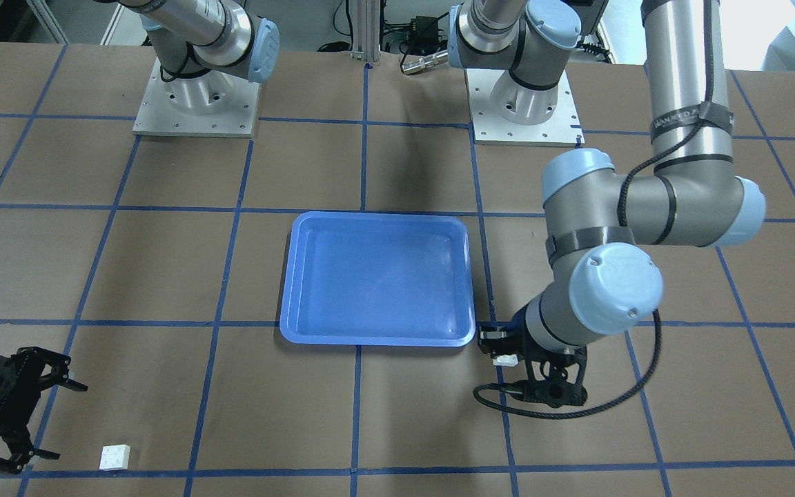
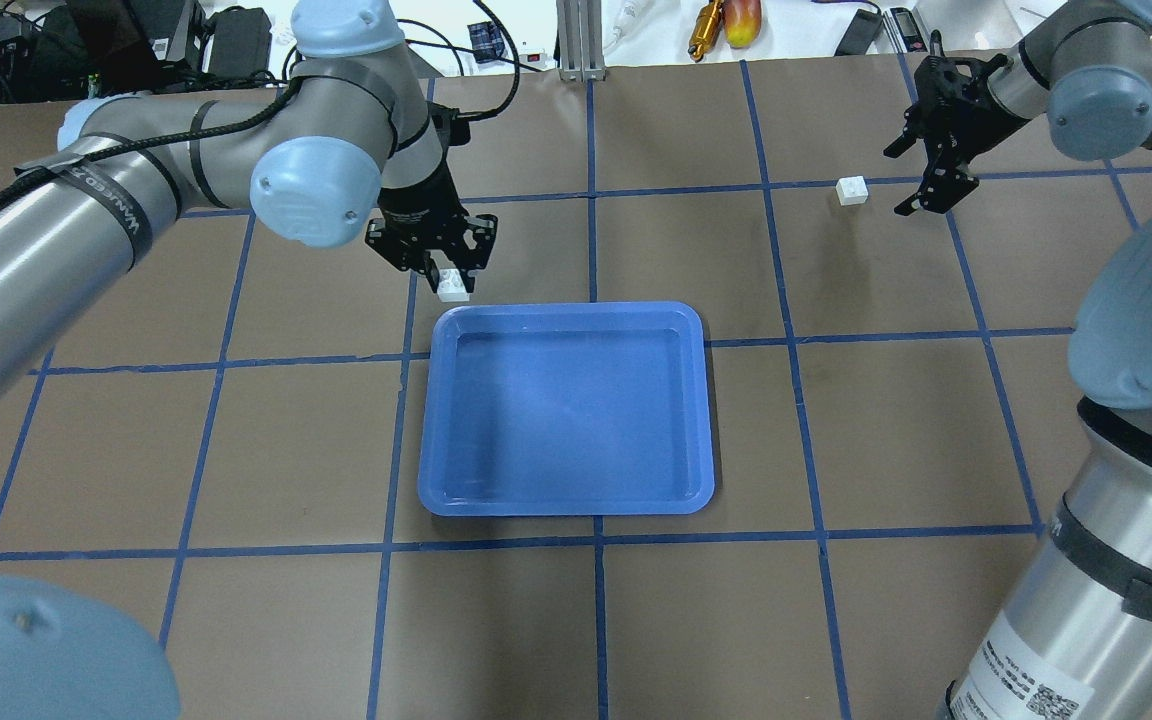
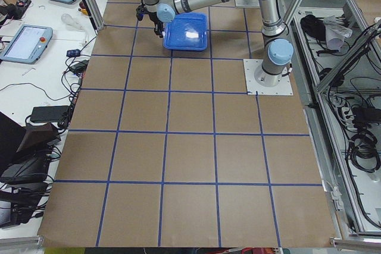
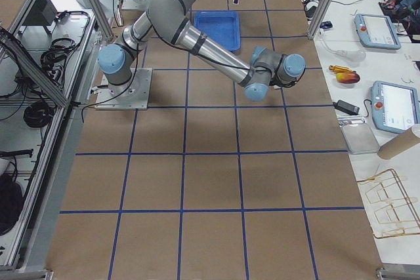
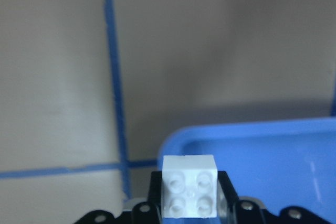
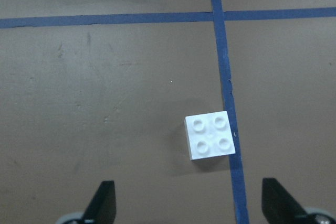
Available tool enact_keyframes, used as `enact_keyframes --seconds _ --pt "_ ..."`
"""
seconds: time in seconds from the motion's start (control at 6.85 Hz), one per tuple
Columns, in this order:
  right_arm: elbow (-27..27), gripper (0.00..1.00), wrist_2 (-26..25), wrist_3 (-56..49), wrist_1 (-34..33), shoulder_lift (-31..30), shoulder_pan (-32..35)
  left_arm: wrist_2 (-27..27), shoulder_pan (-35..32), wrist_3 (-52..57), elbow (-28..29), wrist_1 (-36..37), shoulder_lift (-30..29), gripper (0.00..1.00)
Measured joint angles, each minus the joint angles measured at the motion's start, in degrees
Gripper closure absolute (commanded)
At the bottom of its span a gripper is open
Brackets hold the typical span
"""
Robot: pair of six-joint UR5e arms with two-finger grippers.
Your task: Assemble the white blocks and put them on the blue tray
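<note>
Clamped in the left gripper [image 5: 189,208], a white block [image 5: 189,193] fills the bottom of the left wrist view, its four studs facing the camera; the jaws press on its two sides. Just past it lies a rounded corner of the tray [image 5: 252,129], with blue tape lines crossing the brown counter [image 5: 220,40] beyond.

From overhead, the left gripper [image 2: 441,268] hangs just beyond the tray's far left corner, the held block [image 2: 453,287] close to the rim but outside it. That block is held up clear of the counter. The tray [image 2: 566,316] sits flat near the counter's middle, nothing in it.

A second block [image 2: 851,190] lies studs up on the counter, well away from the tray, toward its far right. In the right wrist view this second block [image 6: 209,135] rests with one edge against a tape line, and both fingertips [image 6: 102,203] stand wide apart to either side of it, not touching it. The right gripper [image 2: 939,165] hovers just beside that block, on the side away from the tray, jaws spread.

In the front-facing view the tray [image 1: 378,219] is central, the left gripper [image 1: 501,348] with its block [image 1: 506,359] by one near corner, and the loose block [image 1: 114,457] far off toward the opposite side, next to the right gripper [image 1: 45,414].
</note>
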Motion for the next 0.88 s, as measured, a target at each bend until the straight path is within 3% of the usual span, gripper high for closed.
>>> enact_keyframes --seconds 0.15,0.58,0.88 --pt "-1.91 0.02 0.36 -0.63 2.05 1.44 0.0 0.04 -3.35 -3.33 -3.41 3.42 1.61 0.8" --pt "-3.6 0.02 3.86 -2.75 4.15 4.13 0.07 0.06 -7.81 -12.2 -16.8 23.27 1.74 0.8" --pt "-3.65 0.02 4.27 -5.78 3.95 4.61 0.08 0.04 -8.55 -15.0 -18.56 26.72 0.72 0.78"
